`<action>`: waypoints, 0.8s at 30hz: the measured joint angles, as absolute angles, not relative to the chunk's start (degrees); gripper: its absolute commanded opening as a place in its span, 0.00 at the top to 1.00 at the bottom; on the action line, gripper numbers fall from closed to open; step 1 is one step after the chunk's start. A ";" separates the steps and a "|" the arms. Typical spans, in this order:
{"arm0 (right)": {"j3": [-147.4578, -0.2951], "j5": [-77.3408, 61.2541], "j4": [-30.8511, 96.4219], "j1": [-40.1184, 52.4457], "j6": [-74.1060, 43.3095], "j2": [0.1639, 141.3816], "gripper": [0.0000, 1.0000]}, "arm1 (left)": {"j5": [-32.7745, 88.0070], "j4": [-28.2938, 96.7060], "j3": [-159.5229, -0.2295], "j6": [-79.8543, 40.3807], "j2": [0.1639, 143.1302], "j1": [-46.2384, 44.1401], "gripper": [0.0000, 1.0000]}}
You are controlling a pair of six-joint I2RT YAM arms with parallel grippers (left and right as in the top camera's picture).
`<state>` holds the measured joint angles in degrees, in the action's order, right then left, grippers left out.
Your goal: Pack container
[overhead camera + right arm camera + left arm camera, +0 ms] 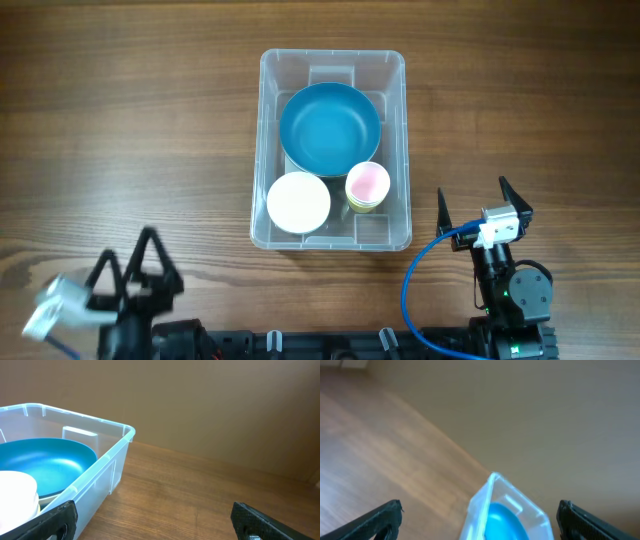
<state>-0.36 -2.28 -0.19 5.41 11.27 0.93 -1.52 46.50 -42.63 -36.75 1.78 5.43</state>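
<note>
Overhead camera looks straight down on the table (120, 120), container (385, 232) centred. Both wrist cameras are above the near edge, looking across it; all three share the container.

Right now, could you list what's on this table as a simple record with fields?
surface: wooden table
container: clear plastic bin, mid-table
inside it: blue bowl, white bowl, pink cup nested in a yellow-green cup
left gripper: open, empty, away from the bin
right gripper: open, empty, beside the bin
</note>
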 measured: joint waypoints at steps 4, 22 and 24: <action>-0.36 -2.28 -0.16 5.41 11.27 0.89 0.00 | -1.06 34.39 -31.81 -36.75 1.50 5.43 0.00; -0.36 -2.28 -0.16 5.41 11.27 0.89 0.00 | 2.31 3.05 -8.45 -29.19 1.41 5.43 0.00; -0.34 -2.28 -0.16 5.41 11.27 0.89 0.00 | 3.20 2.98 -7.68 -27.14 1.41 5.43 0.00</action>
